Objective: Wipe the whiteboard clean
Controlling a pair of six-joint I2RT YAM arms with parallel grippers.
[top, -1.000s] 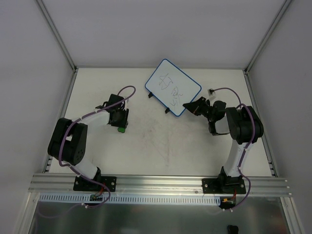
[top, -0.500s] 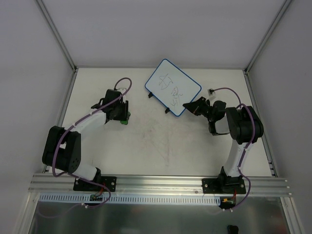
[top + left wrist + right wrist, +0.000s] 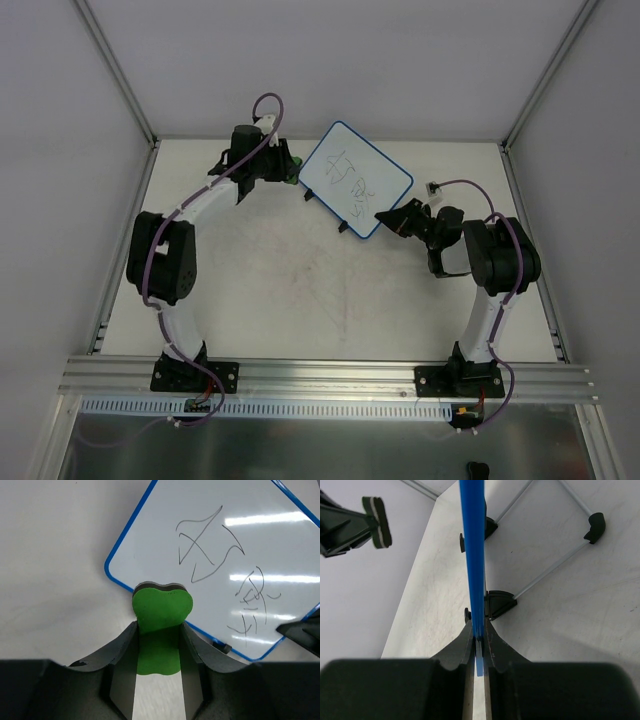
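Swing of the left gripper [image 3: 159, 627] had carried its clamped green eraser [image 3: 162, 605] across the table [image 3: 300, 290] to the whiteboard [image 3: 260, 545], whose corner lay just ahead of the fingertips. The right gripper [image 3: 479, 639] pinched the board's blue rim, steadying it. Scribbles [image 3: 205, 555] remained; wiping could begin, I judged.
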